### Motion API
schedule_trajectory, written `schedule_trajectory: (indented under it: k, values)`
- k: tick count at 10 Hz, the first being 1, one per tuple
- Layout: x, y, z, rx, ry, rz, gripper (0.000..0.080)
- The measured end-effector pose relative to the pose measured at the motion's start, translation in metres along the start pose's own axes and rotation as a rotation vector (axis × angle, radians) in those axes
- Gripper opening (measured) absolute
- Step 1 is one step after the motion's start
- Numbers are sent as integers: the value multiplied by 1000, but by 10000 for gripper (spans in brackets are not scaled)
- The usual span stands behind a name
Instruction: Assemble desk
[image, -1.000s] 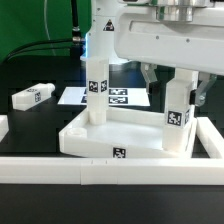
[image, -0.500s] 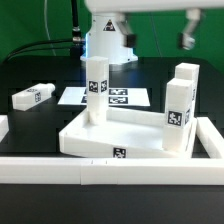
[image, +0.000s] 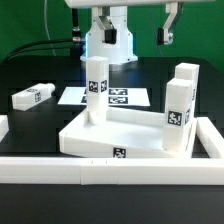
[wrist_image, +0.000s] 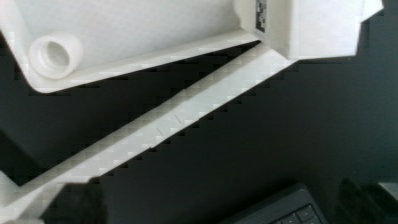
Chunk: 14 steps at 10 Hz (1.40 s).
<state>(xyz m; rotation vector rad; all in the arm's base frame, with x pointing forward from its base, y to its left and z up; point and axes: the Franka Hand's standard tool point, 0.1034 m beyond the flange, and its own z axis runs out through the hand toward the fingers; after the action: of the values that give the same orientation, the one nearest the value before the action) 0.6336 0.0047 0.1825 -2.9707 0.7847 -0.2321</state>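
Note:
The white tray-like tabletop (image: 78, 134) lies in the middle of the black table. Three square white legs stand upright in its corner sockets, one at the back left (image: 96, 85) and two at the exterior view's right (image: 180, 105). A fourth leg (image: 32, 96) lies loose at the left. My gripper (image: 170, 28) hangs high above the tabletop, apart from everything. In the wrist view its dark fingers sit wide apart with nothing between them (wrist_image: 222, 205). That view also shows a tabletop corner with an empty round socket (wrist_image: 54, 55) and one standing leg (wrist_image: 329, 25).
The marker board (image: 122, 97) lies flat behind the tabletop. Low white border rails run along the front (image: 100, 172) and the right (image: 211, 140); one also crosses the wrist view (wrist_image: 196, 110). The robot's base (image: 108, 40) stands at the back.
My gripper was down around a right-hand leg a second ago. It has let go, risen clear and drifted toward the exterior view's left. The leg stays upright in its socket.

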Motion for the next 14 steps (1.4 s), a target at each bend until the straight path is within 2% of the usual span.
schedule_trajectory:
  k: [1, 2, 3, 5, 7, 8, 9, 10, 11, 12, 14]
  values:
    - [5, 25, 7, 12, 19, -92, 649]
    - [12, 57, 14, -1, 18, -135, 649]
    - [19, 76, 19, -10, 20, -128, 649]
    - [15, 65, 19, -3, 18, -125, 649]
    - [16, 71, 20, -5, 19, -127, 649]
    - [17, 98, 26, -1, 28, -148, 649]
    - [21, 132, 30, -15, 18, -144, 649]
    - [30, 156, 32, -30, 37, -132, 649]
    - [30, 159, 34, -39, 76, -136, 649]
    - [26, 153, 35, -34, 61, -142, 649]
    - [27, 155, 36, -35, 60, -140, 649]
